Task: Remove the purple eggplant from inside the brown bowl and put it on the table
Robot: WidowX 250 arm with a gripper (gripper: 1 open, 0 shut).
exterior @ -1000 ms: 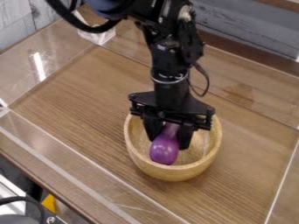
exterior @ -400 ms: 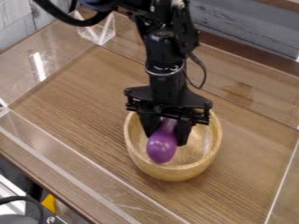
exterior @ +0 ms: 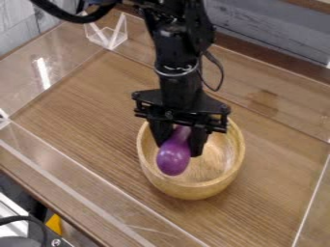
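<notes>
No brand, label or writing can be read anywhere in the camera view. At the far left, a low clear wall borders the table, a brown wood-grain top, and glare streaks run along the plastic. Near the bottom left corner a dark object with a small yellow patch sits outside the wall, too cropped to identify.

Moving toward the middle, the black robot arm comes down from the top of the frame, pointing straight down. Its gripper has its two dark fingers partly apart and closed on the sides of the purple eggplant, which hangs upright between them with its rounded fat end downward. The stem end is hidden among the fingers.

The eggplant is over the inside of the brown bowl, a round light wooden bowl resting on the table just right of centre. Its fat end appears clear of the bowl floor, though contact cannot be fully ruled out from this angle.

Compared with a second ago, the gripper and eggplant sit slightly higher and a touch to the left, and more of the bowl's pale inner floor shows beneath the eggplant. The finger spacing looks unchanged and the bowl has not shifted.

To the right, bare tabletop runs to another clear wall.
</notes>
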